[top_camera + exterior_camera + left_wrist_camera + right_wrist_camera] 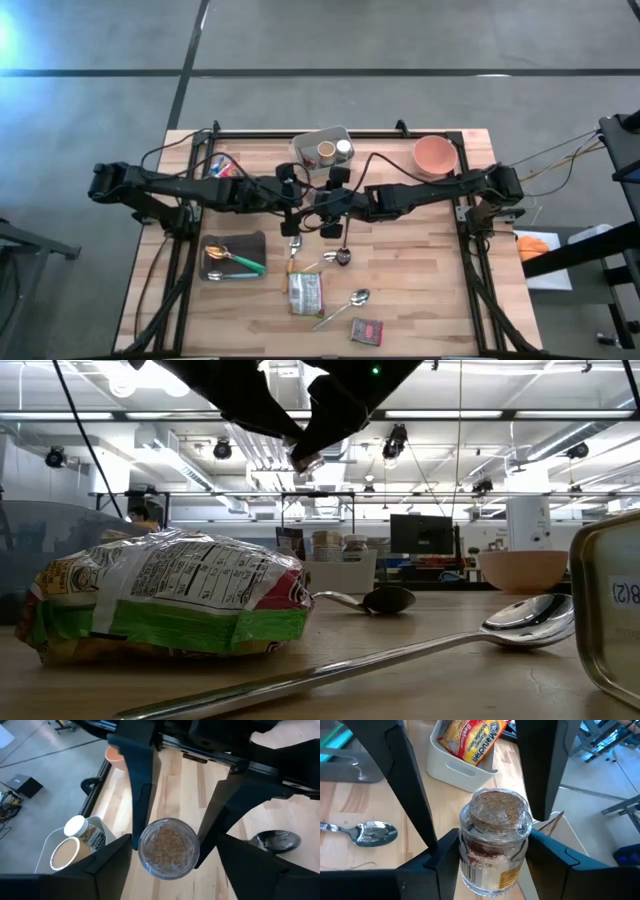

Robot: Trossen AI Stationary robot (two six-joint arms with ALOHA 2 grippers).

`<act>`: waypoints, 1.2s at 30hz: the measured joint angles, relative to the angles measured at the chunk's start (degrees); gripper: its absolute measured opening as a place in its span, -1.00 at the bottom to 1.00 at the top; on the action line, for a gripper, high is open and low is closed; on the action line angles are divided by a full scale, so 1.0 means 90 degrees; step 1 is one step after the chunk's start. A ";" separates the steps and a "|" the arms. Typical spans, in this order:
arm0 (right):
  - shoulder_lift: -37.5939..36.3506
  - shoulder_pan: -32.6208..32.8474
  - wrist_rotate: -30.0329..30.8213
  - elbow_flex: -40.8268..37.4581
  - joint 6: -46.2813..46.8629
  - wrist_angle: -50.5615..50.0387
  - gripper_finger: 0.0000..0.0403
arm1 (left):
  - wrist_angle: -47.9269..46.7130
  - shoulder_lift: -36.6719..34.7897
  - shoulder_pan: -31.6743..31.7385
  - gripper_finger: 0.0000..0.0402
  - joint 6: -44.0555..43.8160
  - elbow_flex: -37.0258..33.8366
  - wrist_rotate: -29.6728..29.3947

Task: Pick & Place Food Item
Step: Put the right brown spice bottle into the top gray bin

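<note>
Midair above the table's middle, the right gripper [485, 852] pinches a cork-stoppered glass jar [495, 840], while the left gripper [165, 842] stands spread around it. Behind, a noodle packet [475, 742] reads "Maruchan… Noodle Soup… Beef"; a tin [610, 615] shows "(2)8".

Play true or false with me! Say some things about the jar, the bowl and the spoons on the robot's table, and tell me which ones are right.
1. The right gripper holds a glass jar with a cork lid. True.
2. The left gripper is squeezed shut. False: it is open, with a finger on each side of the jar.
3. The pink bowl sits right beside the food packet. False: the bowl is at the far right corner, and the packet lies near the front.
4. A spoon lies on the table next to the food packet. True.
5. The white bin is empty. False: containers stand inside it.
</note>
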 joint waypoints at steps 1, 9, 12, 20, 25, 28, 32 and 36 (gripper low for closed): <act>0.0000 0.0000 -0.0024 -0.0007 0.0014 0.0009 -0.08 | -0.0059 0.0023 -0.0002 0.43 0.0043 0.0053 0.0001; -0.0002 0.0002 -0.0146 -0.0015 0.0065 0.0118 -0.08 | -0.0611 0.0078 -0.0010 0.00 0.0180 0.0310 0.0034; -0.0002 0.0006 -0.0177 -0.0017 0.0049 0.0116 -0.08 | -0.0693 0.0071 -0.0010 -0.11 0.0175 0.0317 0.0125; -0.0002 0.0032 -0.0287 -0.0017 -0.0030 0.0120 -0.08 | -0.0791 0.0071 -0.0010 -0.21 0.0124 0.0316 0.0294; -0.0002 0.0032 -0.0335 -0.0017 -0.0129 0.0118 -0.08 | -0.0885 0.0070 -0.0010 -0.21 0.0009 0.0317 0.0333; -0.0002 0.0032 -0.0359 -0.0017 -0.0155 0.0118 -0.08 | -0.0925 0.0037 -0.0012 -0.21 -0.0100 0.0312 0.0364; -0.0002 0.0036 -0.0362 -0.0017 -0.0155 0.0125 0.03 | -0.1000 0.0005 -0.0015 -0.22 -0.0138 0.0356 0.0404; -0.0019 0.0044 -0.0335 -0.0012 -0.0180 0.0190 0.16 | -0.1217 0.0010 -0.0015 -0.22 -0.0210 0.0474 0.0452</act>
